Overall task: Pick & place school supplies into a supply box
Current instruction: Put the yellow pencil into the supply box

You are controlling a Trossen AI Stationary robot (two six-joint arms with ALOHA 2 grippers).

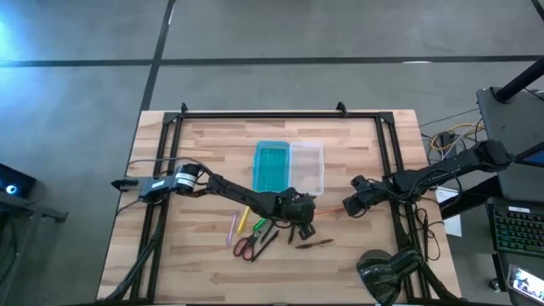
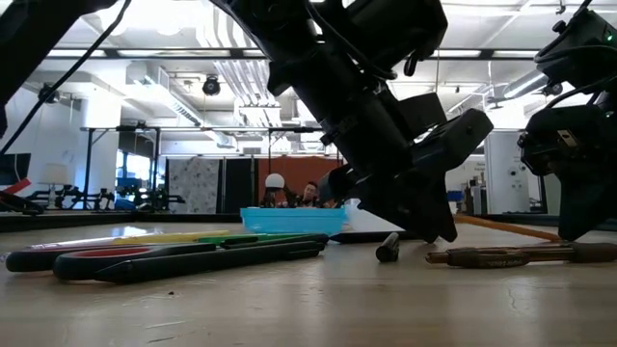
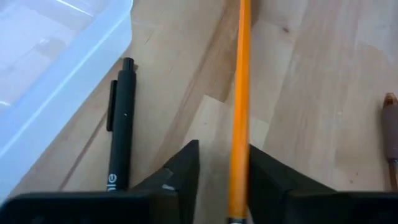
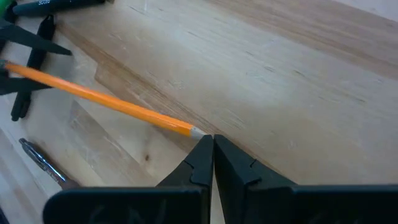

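Note:
The orange pencil (image 3: pixel 241 74) is held up off the wooden table and runs between the fingers of my left gripper (image 3: pixel 224 152), which is open and slants down over it near the table's middle (image 1: pixel 300 223). My right gripper (image 4: pixel 212 138) is shut at the table's right, on the pencil's sharpened tip (image 4: pixel 196 130). A black pen (image 3: pixel 118 124) lies beside the supply box's clear half (image 3: pixel 56 62). The teal half (image 1: pixel 272 166) adjoins it. Pink, yellow and green pens, red scissors (image 1: pixel 246 247) and dark pens lie near the front. My left gripper stands astride the orange pencil, its fingers lying across the shaft (image 3: pixel 239 186) and coming slanting down from the table's left. One finger (image 3: pixel 273 180) is right at the pencil's side and the other stands apart from it. Whether any finger touches, I cannot tell.
A brown pen (image 1: pixel 314 244) lies on the table near the front, right of my left gripper. The box stands open behind the gripper. Black frame rails (image 1: pixel 387 153) run along the table's left, right and far sides. The orange pencil runs between the two grippers.

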